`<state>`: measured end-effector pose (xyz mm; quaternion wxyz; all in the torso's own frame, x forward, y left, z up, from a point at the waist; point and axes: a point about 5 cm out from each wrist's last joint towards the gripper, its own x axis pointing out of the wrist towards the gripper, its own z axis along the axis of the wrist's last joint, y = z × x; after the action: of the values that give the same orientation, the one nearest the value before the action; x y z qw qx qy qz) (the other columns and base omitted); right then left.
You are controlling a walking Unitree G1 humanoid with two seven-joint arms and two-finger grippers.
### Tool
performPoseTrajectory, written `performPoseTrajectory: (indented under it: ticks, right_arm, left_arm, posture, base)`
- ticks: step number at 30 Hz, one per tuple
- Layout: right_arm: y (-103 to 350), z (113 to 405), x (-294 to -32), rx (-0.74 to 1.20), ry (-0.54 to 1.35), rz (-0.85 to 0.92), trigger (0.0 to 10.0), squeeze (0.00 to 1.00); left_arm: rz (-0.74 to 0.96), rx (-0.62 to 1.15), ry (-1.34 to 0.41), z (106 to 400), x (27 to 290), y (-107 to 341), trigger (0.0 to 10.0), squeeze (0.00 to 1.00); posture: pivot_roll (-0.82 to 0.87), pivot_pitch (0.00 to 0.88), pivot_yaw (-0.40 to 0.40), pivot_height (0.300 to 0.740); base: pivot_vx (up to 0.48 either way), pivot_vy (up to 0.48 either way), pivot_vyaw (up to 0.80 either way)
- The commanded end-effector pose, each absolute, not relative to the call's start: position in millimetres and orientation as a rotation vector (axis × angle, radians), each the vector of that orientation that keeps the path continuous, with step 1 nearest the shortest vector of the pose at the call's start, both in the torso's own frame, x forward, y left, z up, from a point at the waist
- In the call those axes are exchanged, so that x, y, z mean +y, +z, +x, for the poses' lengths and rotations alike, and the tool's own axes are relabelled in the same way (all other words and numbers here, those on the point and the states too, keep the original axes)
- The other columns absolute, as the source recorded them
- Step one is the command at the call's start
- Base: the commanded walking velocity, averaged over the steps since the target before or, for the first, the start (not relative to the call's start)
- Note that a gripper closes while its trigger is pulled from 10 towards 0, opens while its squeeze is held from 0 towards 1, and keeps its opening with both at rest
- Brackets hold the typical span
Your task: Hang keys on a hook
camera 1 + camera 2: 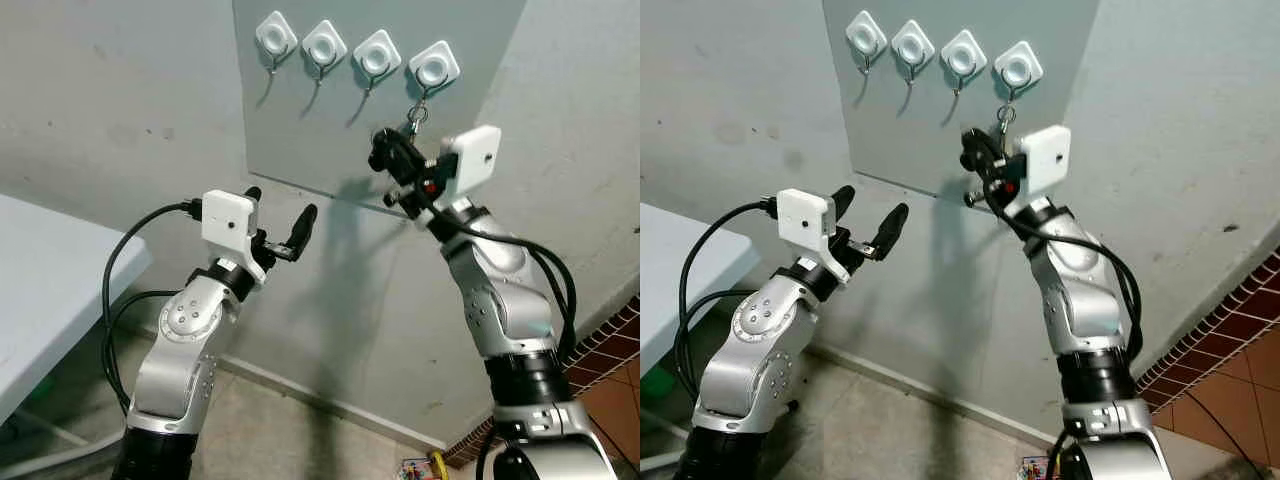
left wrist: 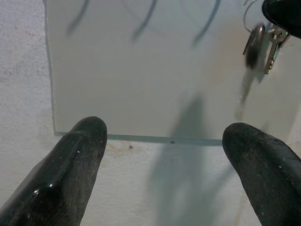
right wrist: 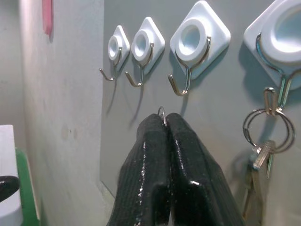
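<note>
A grey panel (image 1: 300, 120) is fixed to the pale wall in the upper middle of the head views, and four white diamond-shaped hooks run across its top edge. The rightmost hook (image 1: 434, 68) already carries a ring of keys (image 3: 261, 155), which the right wrist view shows hanging from a silver loop on the hook's wire, at the right edge of that frame. The right gripper (image 3: 165, 123) is raised just below and left of that hook in the left eye view, close against the panel; its two black fingers are clenched together, and a small silver ring (image 3: 162, 113) pokes out from between their tips, just under the third hook (image 3: 198, 40). Whether keys hang from that ring cannot be told, since the fingers cover whatever lies below it. The left gripper (image 1: 280, 212) sits lower, at centre-left of the left eye view, pointing at the wall near the panel's bottom edge, with its fingers (image 2: 70, 165) spread wide and nothing between them. A white table (image 1: 50, 280) fills the left edge of the frame, and brick-pattern flooring (image 1: 610, 370) shows at the lower right.
</note>
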<state>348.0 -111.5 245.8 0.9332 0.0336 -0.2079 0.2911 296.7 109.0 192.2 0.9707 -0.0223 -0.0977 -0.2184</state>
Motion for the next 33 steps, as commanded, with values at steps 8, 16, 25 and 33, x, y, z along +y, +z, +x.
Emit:
performPoseTrajectory:
  ticks: [8,16,25,33]
  right_arm:
    - [267.9,361.8,-115.5,-0.491,0.568,0.083,10.0,0.00]
    - [272.7,365.1,-114.2,-0.510,0.581,0.078,10.0,0.00]
    - [244.8,365.7,-117.6,-0.419,0.581,0.024,10.0,0.00]
    - [231.8,359.5,-117.7,-0.390,0.618,0.031,10.0,0.00]
  left_arm:
    - [-0.029,-0.204,-0.459,294.2,105.0,197.8,10.0,0.00]
    - [-0.029,-0.202,-0.458,293.8,104.6,198.5,10.0,0.00]
    - [-0.031,-0.199,-0.457,293.1,104.5,198.2,10.0,0.00]
    - [-0.031,-0.210,-0.459,296.9,103.9,200.8,10.0,0.00]
  posture:
    - [0.03,0.063,-0.036,0.732]
    - [0.03,0.062,-0.036,0.732]
    - [0.03,0.058,-0.035,0.732]
    - [0.03,0.028,-0.028,0.732]
  base:
    - [0.000,0.000,0.00]
    - [0.000,0.000,0.00]
    - [0.000,0.000,0.00]
    - [0.000,0.000,0.00]
